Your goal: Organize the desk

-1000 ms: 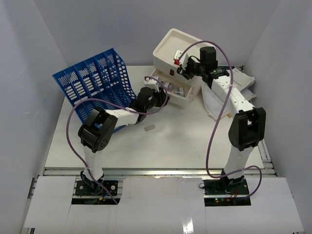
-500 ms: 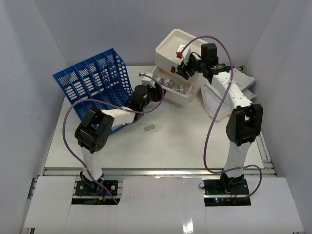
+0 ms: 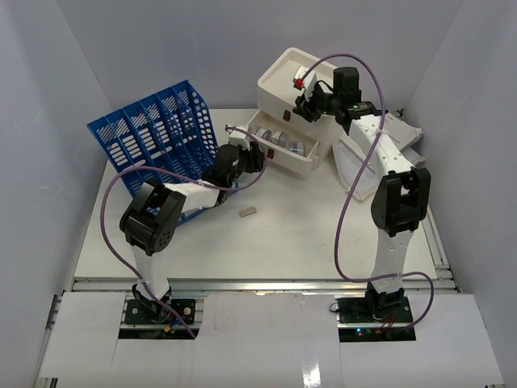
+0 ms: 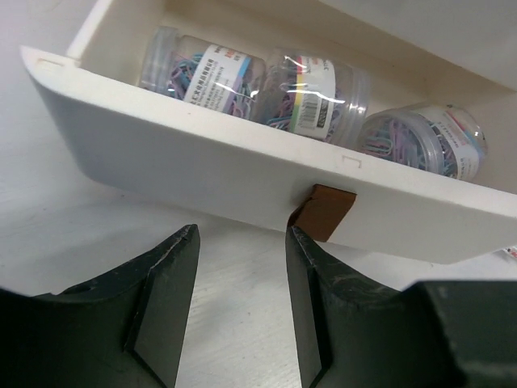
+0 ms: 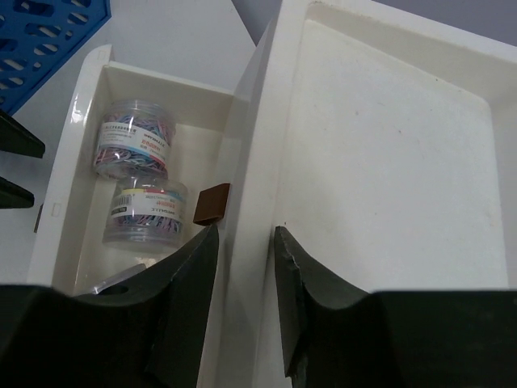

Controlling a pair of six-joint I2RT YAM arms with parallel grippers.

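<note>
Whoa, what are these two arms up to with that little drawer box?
They are tidying the desk. The right arm has its jaws astride the rim of the cream drawer box, apparently pinching it to steady it. The left arm holds its jaws open right in front of the pulled-out drawer, near its brown tab; jars of paper clips lie inside. A blue file rack sits to the left.

A blue slotted file rack (image 3: 157, 137) tilts at ten o'clock, a cream drawer box (image 3: 295, 77) stands at one o'clock, one drawer (image 3: 284, 155) pulled out with three clear jars of coloured paper clips (image 4: 202, 69) inside, white papers (image 3: 404, 133) lie at two, and a small grey block (image 3: 249, 212) lies near the middle.
</note>
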